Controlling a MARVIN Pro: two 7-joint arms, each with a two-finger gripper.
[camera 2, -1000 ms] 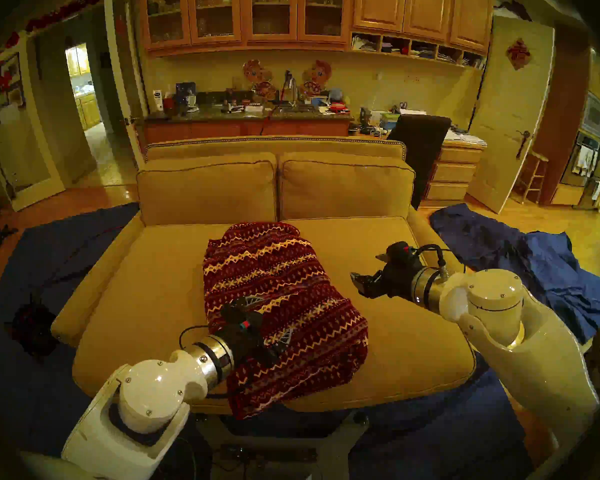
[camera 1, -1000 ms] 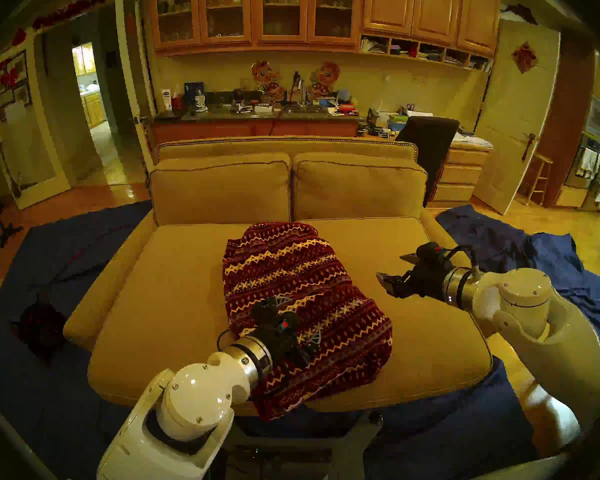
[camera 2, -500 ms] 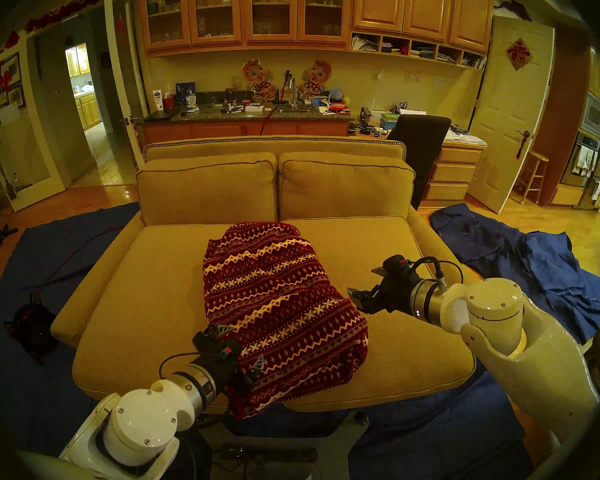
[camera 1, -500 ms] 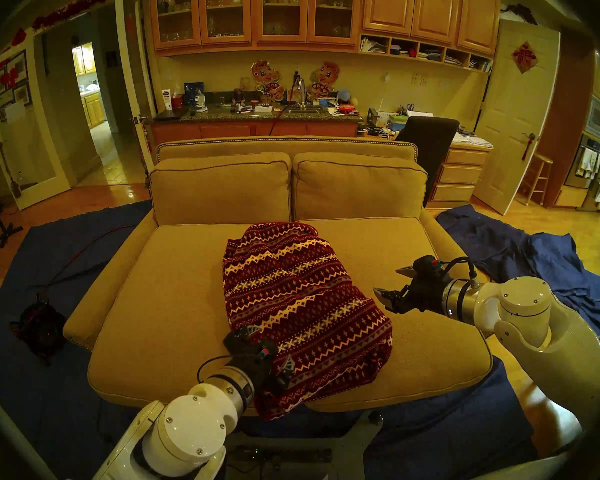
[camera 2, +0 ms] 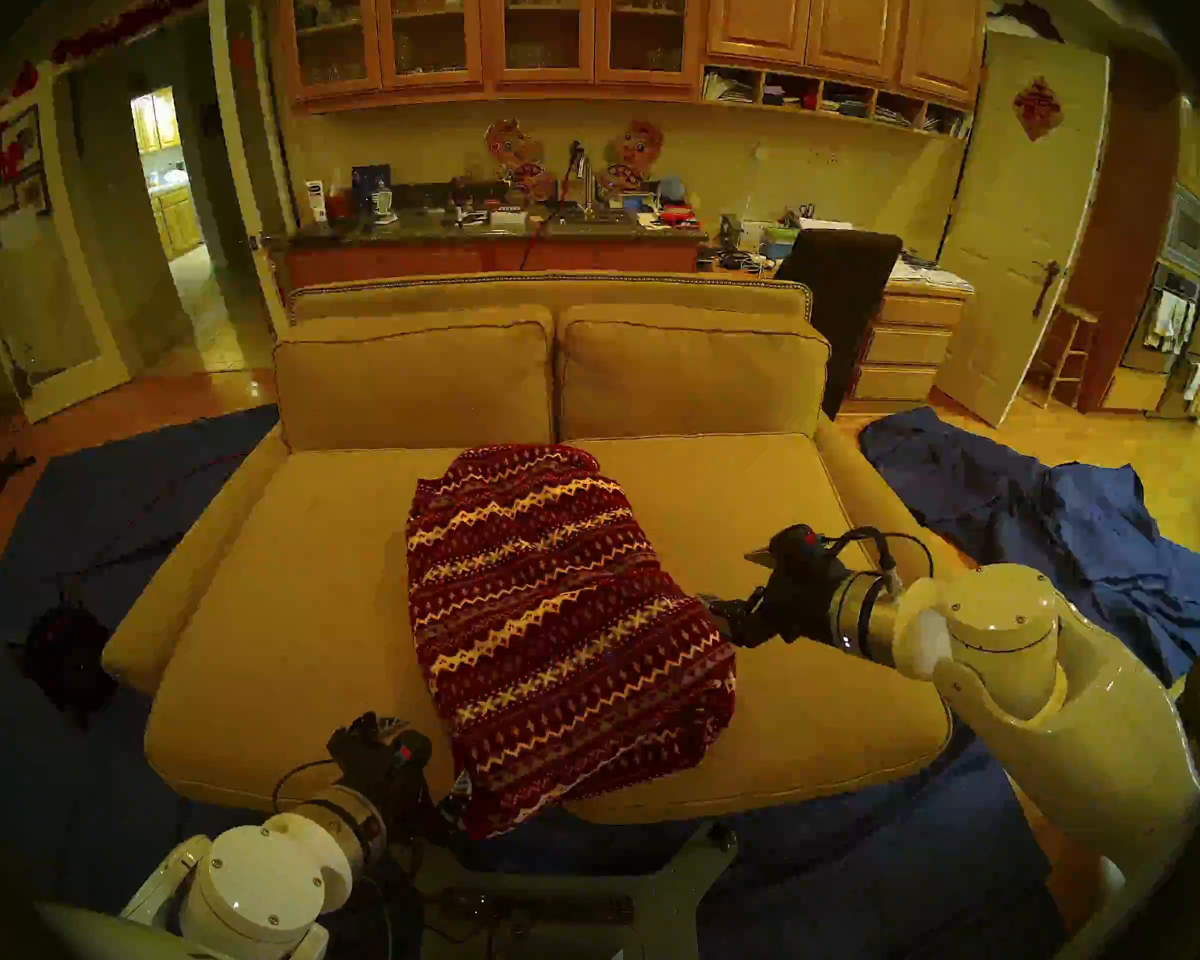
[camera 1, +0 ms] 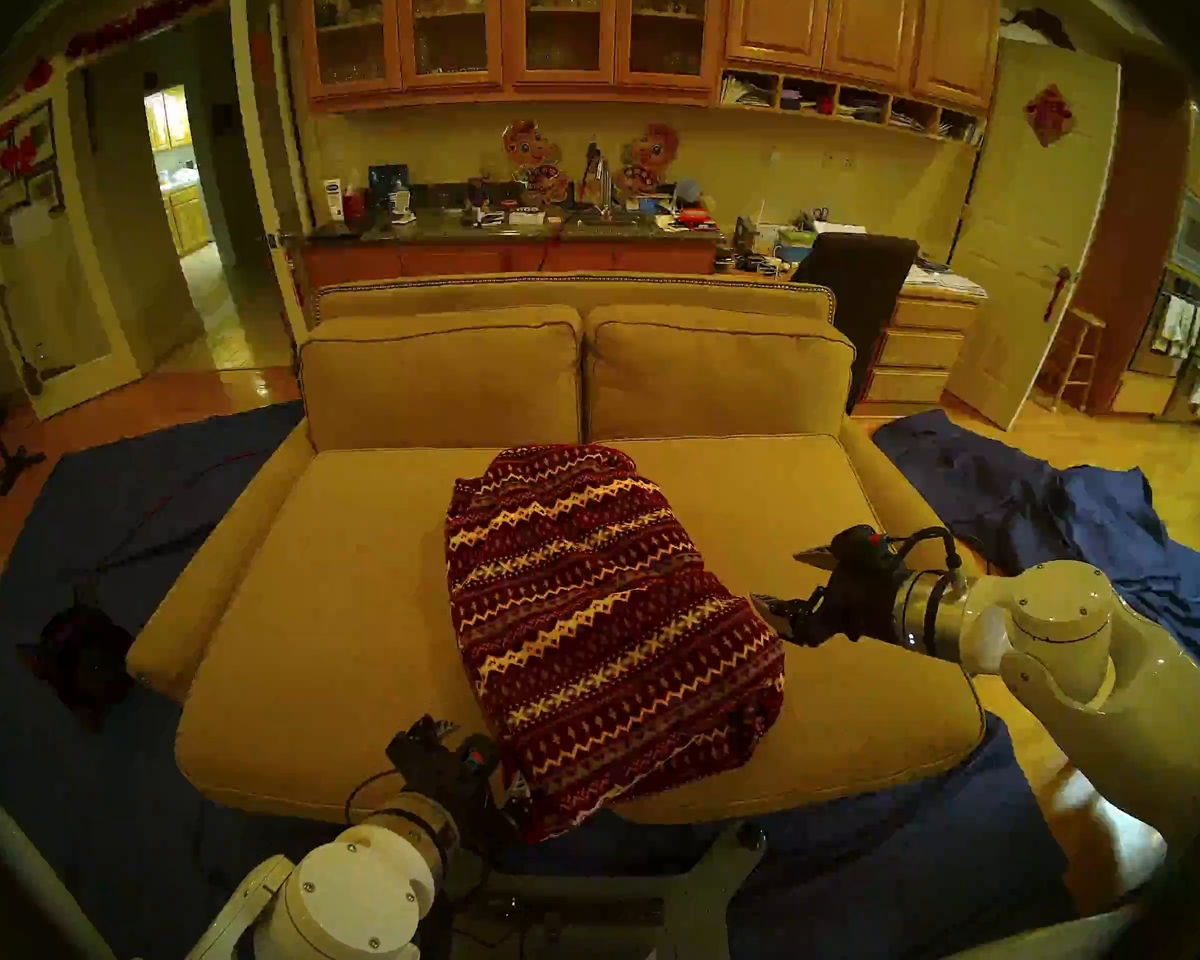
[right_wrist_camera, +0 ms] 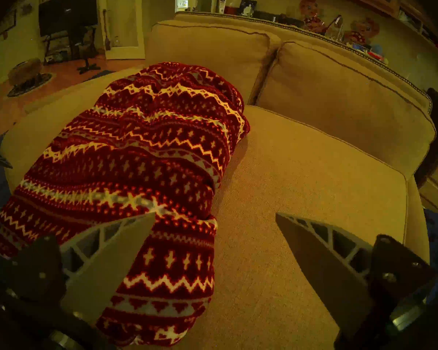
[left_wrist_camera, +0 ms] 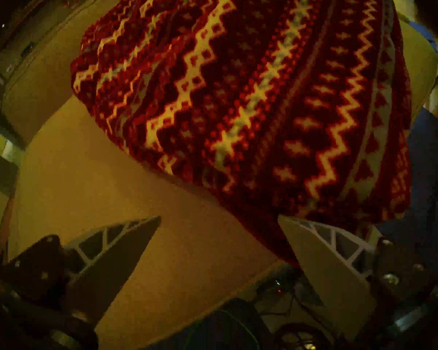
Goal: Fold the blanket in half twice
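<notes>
Far left there's dark blue floor sheet (camera 1: 133,508) running under the tan two-seat fabric sofa (camera 1: 348,591), and the left part of the sofa's left seat cushion is bare, so loads of room that side. The left gripper (camera 1: 469,758) sits low at the front edge of the seat, just left of the bundle's near corner, fingers spread wide with nothing between them; in its wrist view one fingertip overlaps the fleece hem, can't tell if it's actually touching. The dark red fleece blanket with cream and grey zigzag bands (camera 1: 597,612) lies folded into a long lump down the middle of the seat, far end near the back cushions, near end drooping over the front edge. Right of it is a bare strip of cushion, then the right gripper (camera 1: 784,584) hovering just beside the blanket's right edge, fingers splayed, empty. Beyond the right sofa arm a wrinkled plain blue cloth (camera 1: 1096,522) covers the wood floor.
</notes>
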